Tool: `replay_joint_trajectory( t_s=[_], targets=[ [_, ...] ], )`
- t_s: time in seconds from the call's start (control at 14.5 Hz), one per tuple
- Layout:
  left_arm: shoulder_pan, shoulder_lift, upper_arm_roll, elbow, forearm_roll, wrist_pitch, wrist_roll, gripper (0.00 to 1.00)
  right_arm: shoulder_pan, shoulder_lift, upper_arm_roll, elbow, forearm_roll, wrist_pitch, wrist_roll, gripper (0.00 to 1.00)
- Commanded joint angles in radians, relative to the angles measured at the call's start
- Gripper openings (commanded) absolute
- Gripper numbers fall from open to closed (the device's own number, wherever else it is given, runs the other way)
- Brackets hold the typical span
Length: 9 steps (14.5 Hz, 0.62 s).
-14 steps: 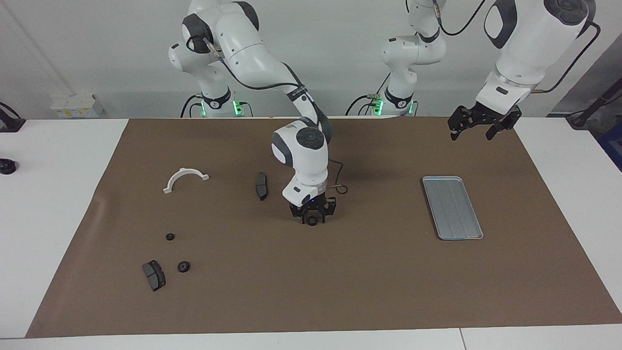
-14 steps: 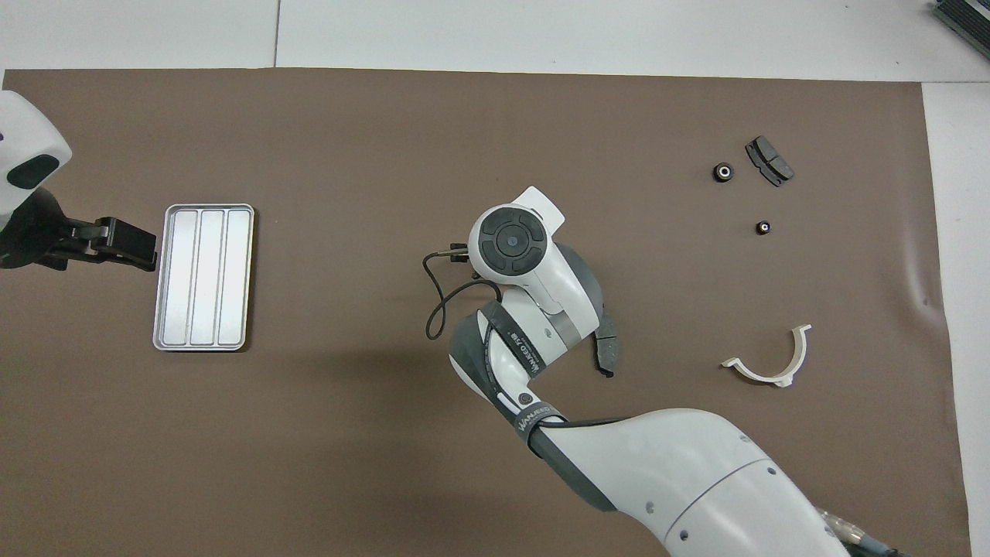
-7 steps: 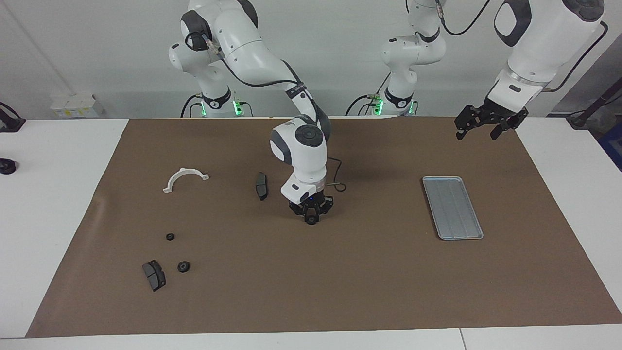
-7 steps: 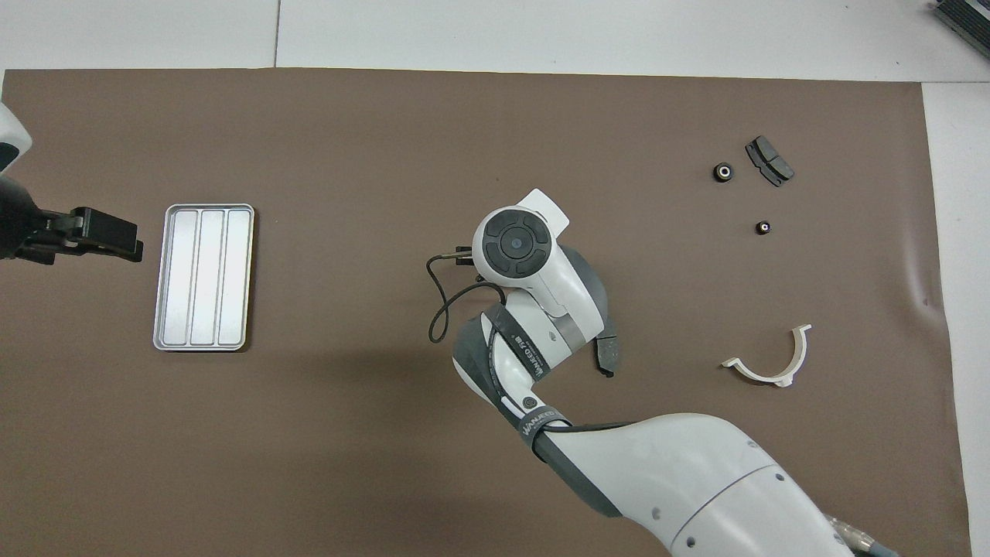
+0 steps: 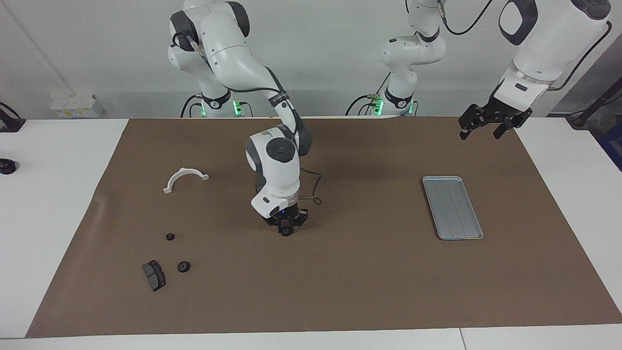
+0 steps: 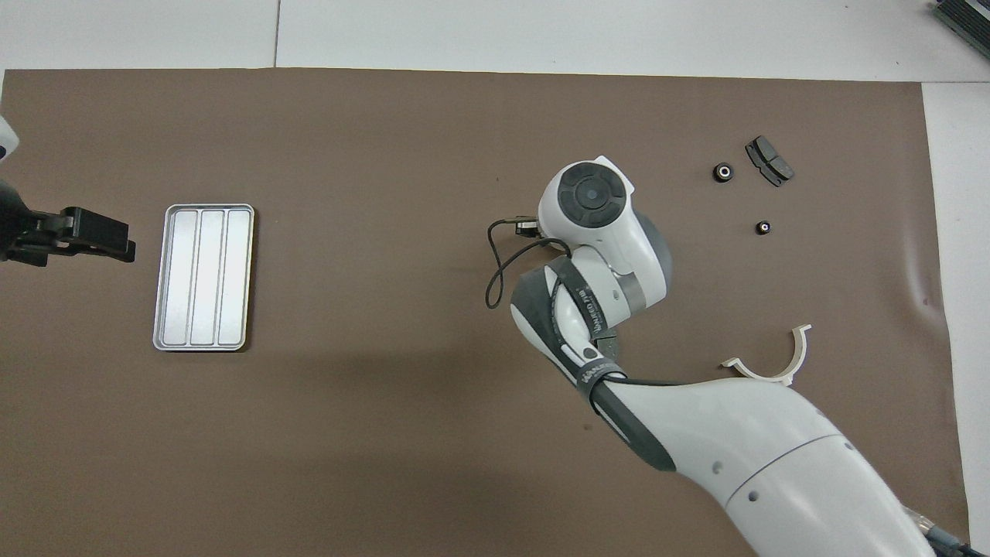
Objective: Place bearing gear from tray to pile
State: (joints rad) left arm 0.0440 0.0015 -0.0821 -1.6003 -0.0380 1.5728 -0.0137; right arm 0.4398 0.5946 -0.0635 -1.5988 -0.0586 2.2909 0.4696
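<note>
My right gripper is shut on a small black round bearing gear and holds it just above the brown mat, mid-table. In the overhead view the arm's wrist hides both. The silver ribbed tray lies toward the left arm's end and is bare inside; it also shows in the overhead view. The pile is two black gears toward the right arm's end, also seen from overhead. My left gripper is open and empty, raised over the mat's edge beside the tray.
A white half-ring bracket lies nearer to the robots than the pile. A black brake pad lies beside the gear farthest from the robots. A second dark pad is mostly hidden under my right arm. A cable loop hangs from the right wrist.
My right gripper has carried the gear from mid-table toward the right arm's end, closer to the pile. My left gripper has drawn slightly away from the tray.
</note>
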Motion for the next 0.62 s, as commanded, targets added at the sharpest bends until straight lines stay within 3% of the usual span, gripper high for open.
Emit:
replay_joint_trajectory(
  t_s=[0.0,0.21,0.48,0.55],
  targets=[
    [0.014,-0.015,-0.005,-0.015,-0.016,0.003,0.012,1.00,-0.119,-0.047,0.016,-0.006,0.008,-0.073,-0.152,0.25],
    [0.014,-0.015,-0.005,-0.015,-0.016,0.003,0.012,1.00,-0.219,-0.088,0.017,-0.013,0.014,-0.157,-0.291,0.25],
    [0.014,-0.015,-0.005,-0.015,-0.016,0.003,0.012,1.00,-0.268,-0.118,0.014,-0.081,0.014,-0.163,-0.327,0.25],
    [0.014,-0.015,-0.005,-0.015,-0.016,0.003,0.012,1.00,-0.286,-0.133,0.014,-0.108,0.014,-0.159,-0.350,0.29]
  ],
)
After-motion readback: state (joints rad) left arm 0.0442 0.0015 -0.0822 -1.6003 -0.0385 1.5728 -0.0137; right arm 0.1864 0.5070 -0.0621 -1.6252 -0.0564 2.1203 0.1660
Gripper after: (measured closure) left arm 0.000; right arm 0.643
